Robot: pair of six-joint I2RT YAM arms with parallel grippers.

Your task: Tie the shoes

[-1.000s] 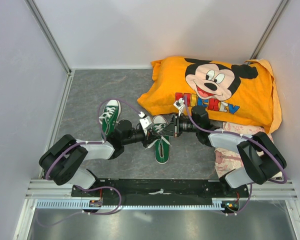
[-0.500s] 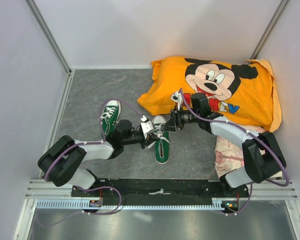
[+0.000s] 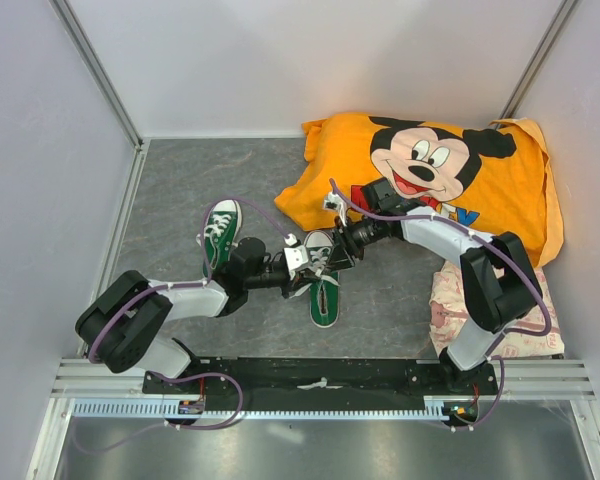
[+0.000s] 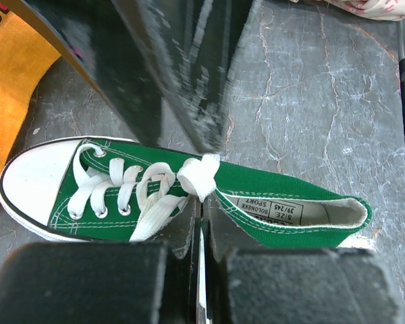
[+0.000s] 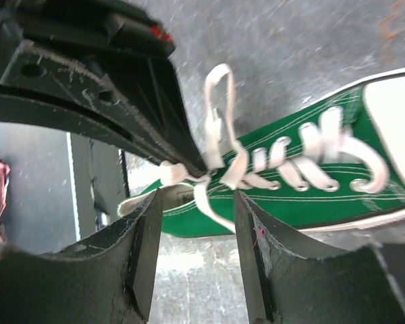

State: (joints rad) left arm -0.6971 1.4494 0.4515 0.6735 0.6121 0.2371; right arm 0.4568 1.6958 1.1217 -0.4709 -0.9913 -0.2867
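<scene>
One green shoe (image 3: 220, 232) lies at the left, apart from both arms. The other shoe (image 3: 323, 298) lies at the centre; it fills the left wrist view (image 4: 270, 185) with its white toe cap to the left. My left gripper (image 4: 202, 217) (image 3: 304, 262) is shut on a white lace (image 4: 200, 177) pulled up from the eyelets. My right gripper (image 5: 197, 202) (image 3: 333, 254) hovers open over the same shoe (image 5: 310, 199). A loose lace strand (image 5: 212, 208) passes between its fingers, untouched. A lace loop (image 5: 217, 115) stands up beside the left gripper's black fingers (image 5: 88, 74).
An orange Mickey Mouse cloth (image 3: 430, 170) covers the back right, its edge close to the centre shoe's toe. A pink patterned cloth (image 3: 458, 300) lies under the right arm. Walls close in at the left, back and right. A metal rail (image 3: 320, 385) runs along the near edge.
My right gripper has opened and let go of the lace, staying almost in place as its arm swung over the orange cloth. The left gripper stays shut on its lace.
</scene>
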